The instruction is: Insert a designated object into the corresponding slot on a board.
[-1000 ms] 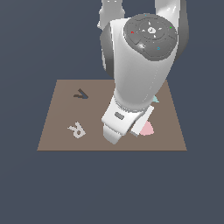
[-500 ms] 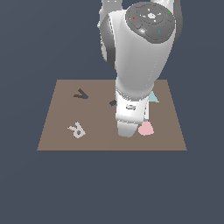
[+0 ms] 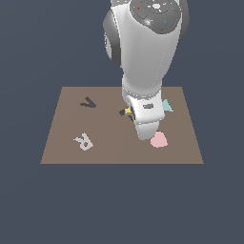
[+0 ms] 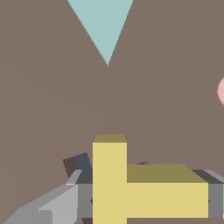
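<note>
Wrist view: hand (image 4: pixel 144 202) grips yellow T (image 4: pixel 131 183) (over slot (image 4: pixel 78 163)).

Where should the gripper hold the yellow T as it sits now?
Across the long bar and along the stem of the yellow T, coming straight down from above. The wrist view shows grey fingers at the bar's outer long side and the stem's free end, a flat parallel pair; the stem lies between them.

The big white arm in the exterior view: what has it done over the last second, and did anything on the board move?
The arm has swung toward the far side of the board, uncovering the pink heart. Its gripper is clamped on the yellow T block, now over the dark T slot. The grey R, the other dark recess and the teal triangle stayed put.
</note>
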